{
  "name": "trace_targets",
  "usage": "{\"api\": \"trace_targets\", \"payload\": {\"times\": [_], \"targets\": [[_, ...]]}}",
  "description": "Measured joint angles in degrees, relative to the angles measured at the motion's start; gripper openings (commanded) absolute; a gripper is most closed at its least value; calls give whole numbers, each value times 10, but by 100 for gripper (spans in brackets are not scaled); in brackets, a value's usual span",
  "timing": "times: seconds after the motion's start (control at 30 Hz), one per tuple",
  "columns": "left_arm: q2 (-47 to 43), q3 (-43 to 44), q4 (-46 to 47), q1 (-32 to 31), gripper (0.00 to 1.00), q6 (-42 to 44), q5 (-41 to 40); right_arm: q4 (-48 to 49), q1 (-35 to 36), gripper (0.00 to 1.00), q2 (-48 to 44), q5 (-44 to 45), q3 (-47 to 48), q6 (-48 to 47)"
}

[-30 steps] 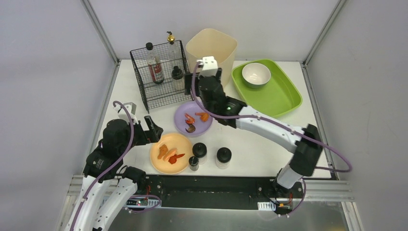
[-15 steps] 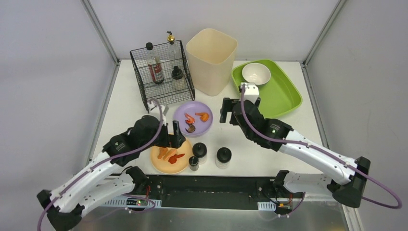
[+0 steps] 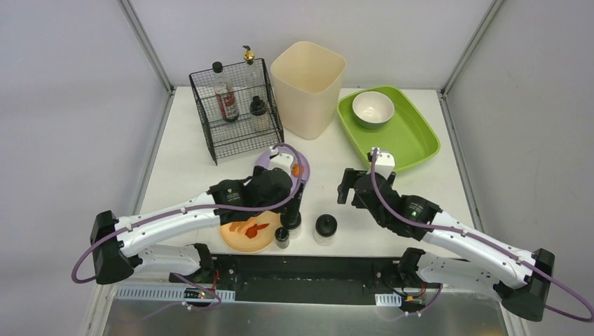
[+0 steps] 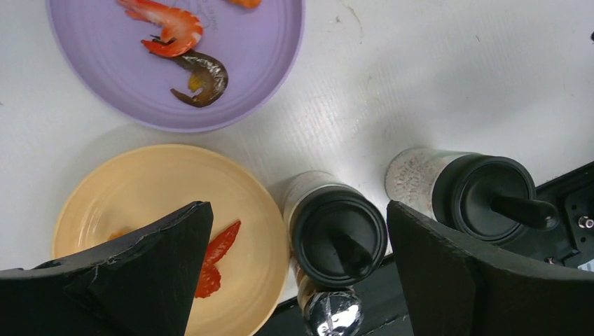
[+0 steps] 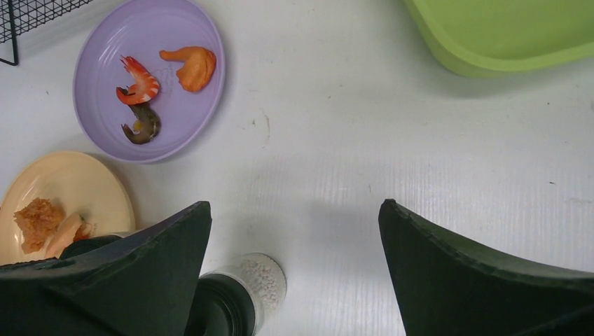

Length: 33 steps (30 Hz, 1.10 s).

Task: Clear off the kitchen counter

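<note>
Black-capped shaker (image 4: 340, 238) now under spread left pincer (image 4: 294, 206), right pincer (image 5: 294, 204) spread, retreated.

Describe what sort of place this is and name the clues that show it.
Probably a mock kitchen counter in a robot test cell: a purple plate of food and a wire rack of bottles sit on a white tabletop, but metal frame posts and plain grey walls enclose it.

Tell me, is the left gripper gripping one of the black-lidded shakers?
No; the left gripper is open, its fingers spread wide, with a black-lidded shaker standing free below the gap.
</note>
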Motion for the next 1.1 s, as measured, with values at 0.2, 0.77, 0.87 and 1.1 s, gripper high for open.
{"api": "trace_targets", "payload": {"times": [0.2,0.77,0.87,1.1], "targets": [[55,17,9,-37,100,-2,-8,-3,0,93,-7,-8,-22,19],[96,17,13,-69,94,-23,8,0,0,95,20,-17,-26,25],[98,16,13,-70,88,-28,8,5,0,95,22,-17,-27,27],[115,15,6,-73,82,-32,6,11,0,95,25,-19,-35,29]]}}
